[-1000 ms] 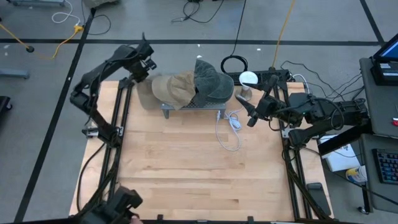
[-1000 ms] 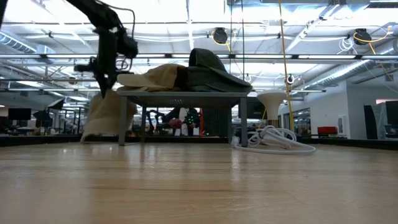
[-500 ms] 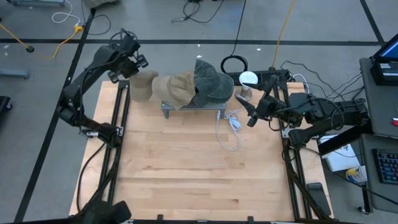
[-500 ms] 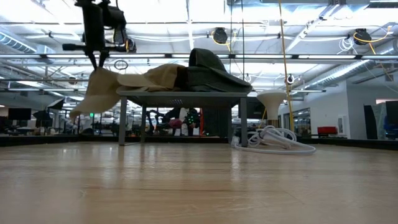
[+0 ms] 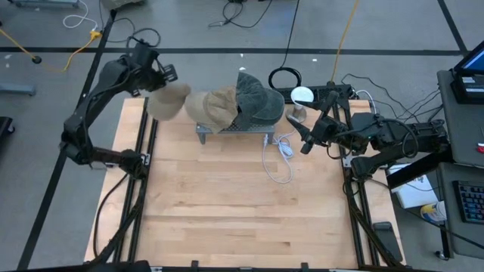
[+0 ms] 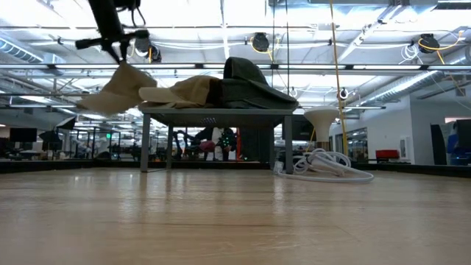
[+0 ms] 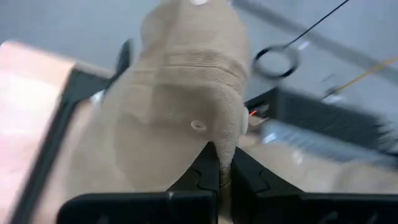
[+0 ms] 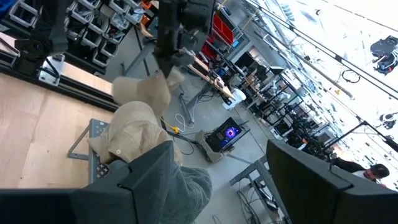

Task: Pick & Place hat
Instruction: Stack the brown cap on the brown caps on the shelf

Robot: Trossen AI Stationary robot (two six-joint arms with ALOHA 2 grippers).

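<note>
Wooden planks cover the desk, where a small grey metal rack stands near the far edge with a tan cap and a dark grey cap piled on its top. Beside the rack, a loose white cable lies coiled on the wood, and a white lamp-like object stands just past it. At the far left corner, the left gripper holds a beige hat in the air, its jaws clenched on a fold of the fabric, as the left wrist view shows. In the low view this beige hat hangs above rack height, just left of the piled caps. Over the right part of the desk, the right gripper hovers near the rack, jaws spread wide and grasping nothing.
</note>
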